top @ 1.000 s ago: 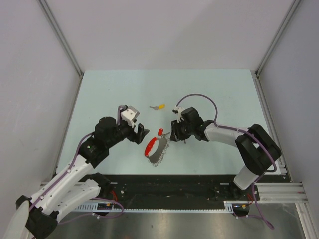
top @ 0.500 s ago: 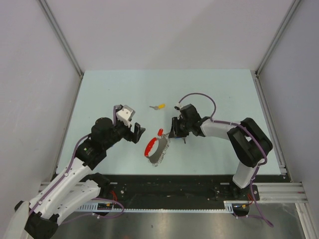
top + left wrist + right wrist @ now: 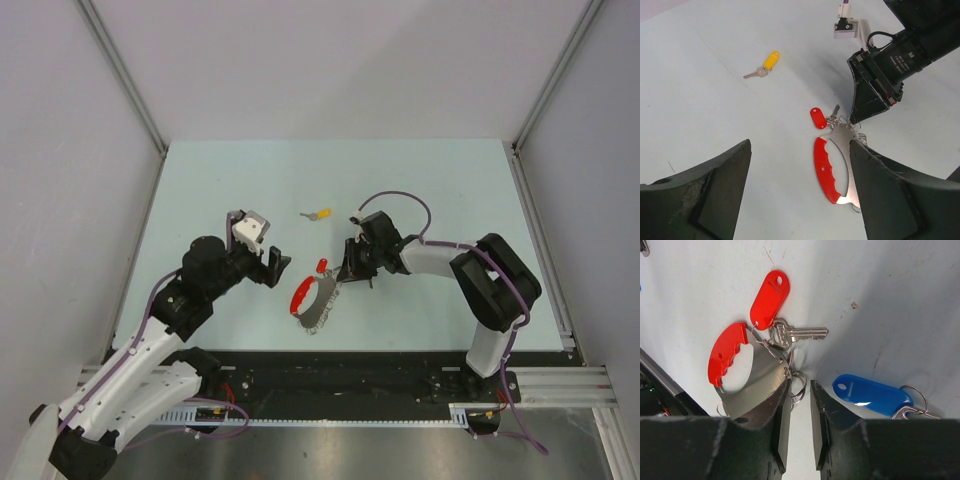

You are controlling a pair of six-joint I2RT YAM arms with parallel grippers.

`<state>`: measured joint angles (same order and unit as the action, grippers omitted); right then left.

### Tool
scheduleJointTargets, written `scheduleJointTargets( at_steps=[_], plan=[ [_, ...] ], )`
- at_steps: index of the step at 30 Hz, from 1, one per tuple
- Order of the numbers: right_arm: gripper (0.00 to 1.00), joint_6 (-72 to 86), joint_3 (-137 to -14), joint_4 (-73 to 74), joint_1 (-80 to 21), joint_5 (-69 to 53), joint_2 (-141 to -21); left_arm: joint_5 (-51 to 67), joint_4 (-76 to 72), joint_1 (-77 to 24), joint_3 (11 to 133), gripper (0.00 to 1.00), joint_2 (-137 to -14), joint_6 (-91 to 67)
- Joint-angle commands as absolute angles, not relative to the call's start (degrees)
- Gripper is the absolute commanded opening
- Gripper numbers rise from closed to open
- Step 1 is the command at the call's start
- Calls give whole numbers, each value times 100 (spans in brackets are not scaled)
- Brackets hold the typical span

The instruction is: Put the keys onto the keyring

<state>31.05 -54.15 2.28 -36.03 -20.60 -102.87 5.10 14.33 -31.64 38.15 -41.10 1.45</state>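
The keyring, a silvery plate with a curved red grip and several loose rings, lies on the table; it also shows in the left wrist view and the right wrist view. A silver key on a red tag lies against its top. A blue-tagged key lies beside my right gripper, whose jaws stand a narrow gap apart over the rings. A yellow-capped key lies apart, farther back. My left gripper hovers wide open left of the keyring.
The pale table is walled by grey panels with metal posts. A black rail runs along the near edge by the arm bases. The right arm's purple cable loops above its wrist.
My left gripper has drawn back a little to the left. The right arm's elbow has swung left while its gripper stayed at the keyring's rings. The keys have not moved.
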Motion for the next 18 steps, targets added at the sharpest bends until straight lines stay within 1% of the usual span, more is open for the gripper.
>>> scheduleJointTargets(
  at_steps=[1,6,9,12,13,15,16,18],
  plan=[
    [23,3208,-5625,79,-3586,-2188,-10310,562,1389,-3103,3867,84,-4052,105],
    [16,3261,-5616,62,-3577,-2206,-10152,580,1397,-3103,3867,84,-4087,88],
    [16,3278,-5625,79,-3568,-2197,-10064,615,1397,-3103,3867,84,-4104,88],
    [22,3243,-5625,140,-3577,-2232,-9985,642,1397,-3094,3867,84,-4122,97],
    [27,3226,-5625,167,-3586,-2241,-9941,642,1397,-3102,3867,84,-4139,97],
    [30,3112,-5625,211,-3586,-2294,-9818,642,1389,-3103,3867,84,-4140,97],
    [34,3068,-5616,220,-3612,-2364,-9783,650,1389,-3103,3867,84,-4148,97],
    [36,2875,-5625,290,-3630,-2321,-9660,668,1397,-3103,3867,85,-4166,97]
  ],
)
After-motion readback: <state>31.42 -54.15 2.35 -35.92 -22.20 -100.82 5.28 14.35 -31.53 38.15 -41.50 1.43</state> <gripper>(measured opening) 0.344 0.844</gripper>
